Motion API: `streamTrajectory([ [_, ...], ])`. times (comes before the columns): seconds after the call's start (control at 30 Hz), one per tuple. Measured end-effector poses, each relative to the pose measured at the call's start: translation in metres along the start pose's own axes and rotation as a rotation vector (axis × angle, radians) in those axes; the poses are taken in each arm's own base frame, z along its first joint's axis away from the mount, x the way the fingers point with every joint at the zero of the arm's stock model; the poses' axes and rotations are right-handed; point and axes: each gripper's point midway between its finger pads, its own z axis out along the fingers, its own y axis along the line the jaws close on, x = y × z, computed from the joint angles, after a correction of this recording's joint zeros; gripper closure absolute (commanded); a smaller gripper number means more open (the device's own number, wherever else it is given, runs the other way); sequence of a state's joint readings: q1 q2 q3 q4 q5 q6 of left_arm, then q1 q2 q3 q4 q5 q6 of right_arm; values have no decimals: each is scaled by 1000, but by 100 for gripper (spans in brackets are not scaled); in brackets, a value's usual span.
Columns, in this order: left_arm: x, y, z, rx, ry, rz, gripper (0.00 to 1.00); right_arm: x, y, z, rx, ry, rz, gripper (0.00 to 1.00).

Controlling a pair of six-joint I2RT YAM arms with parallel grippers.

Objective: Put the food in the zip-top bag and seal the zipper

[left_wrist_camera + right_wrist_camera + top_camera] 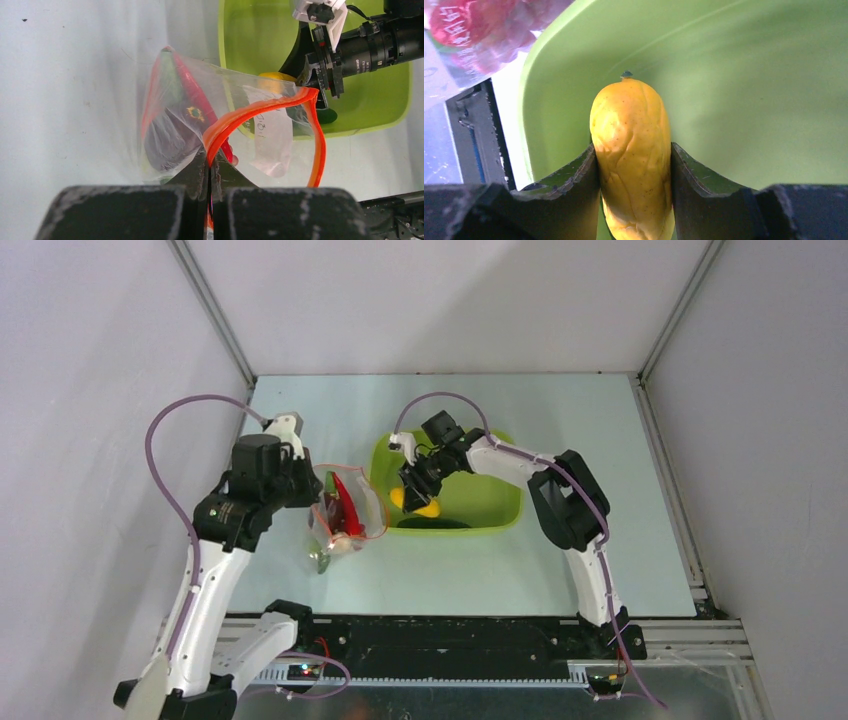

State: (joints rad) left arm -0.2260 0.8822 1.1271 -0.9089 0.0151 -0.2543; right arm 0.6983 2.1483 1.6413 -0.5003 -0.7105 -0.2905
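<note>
The left gripper [208,162] has its fingers pressed together on the thin orange-red zipper strip [260,107], which holds the mouth of the clear, flimsy plastic bag [170,140] gaping. A red toy chili [192,92] lies inside. Just beyond, over the lime-green plastic tray [749,75], the right gripper [634,172] clamps a yellow toy lemon [631,125]. A dark green cucumber [437,523] lies along the tray's near side.

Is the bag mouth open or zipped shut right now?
Open. The zipper on the zip-top bag bows apart into a wide orange-red loop, and the left gripper is shut on the strip at the loop's near end.
</note>
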Motion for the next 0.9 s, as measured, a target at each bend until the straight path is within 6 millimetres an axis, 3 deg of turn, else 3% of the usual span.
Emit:
streamTrajectory([
  [0.23,1,0,-6,3,-13,-7,100,-15,20,-11,-91,-127,63,72],
  [0.47,6,2,-8,0,-12,-12,100,-50,52,-33,-198,-274,64,73],
  [0.7,6,1,-8,-1,-12,-27,100,-83,81,-66,-164,-379,0,72],
  [0.83,6,1,-8,-1,-12,-37,100,-120,124,-100,-105,-492,-129,71],
  [0.9,6,0,-8,0,-12,-44,100,-137,156,-115,-100,-550,-203,70],
])
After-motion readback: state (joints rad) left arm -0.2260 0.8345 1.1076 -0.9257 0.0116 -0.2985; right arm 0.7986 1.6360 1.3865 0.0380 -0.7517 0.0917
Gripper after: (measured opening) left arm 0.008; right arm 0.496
